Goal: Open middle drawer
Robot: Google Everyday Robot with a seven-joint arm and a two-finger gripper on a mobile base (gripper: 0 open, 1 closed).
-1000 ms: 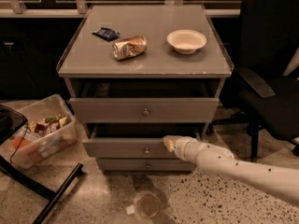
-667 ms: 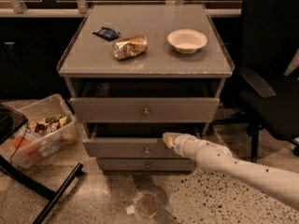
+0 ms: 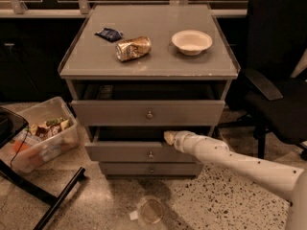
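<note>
Over the top rim of the middle drawer (image 3: 120, 152) the claw (image 3: 169, 137) is sitting, its opening impossible to tell, and the stiff, probably light front is offering its knob (image 3: 150, 154) for pulling.

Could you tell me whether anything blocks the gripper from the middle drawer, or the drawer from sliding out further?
Nothing visible does. The gripper sits at the top edge of the middle drawer, which is partly out. Only a low round object lies on the floor ahead.
</note>
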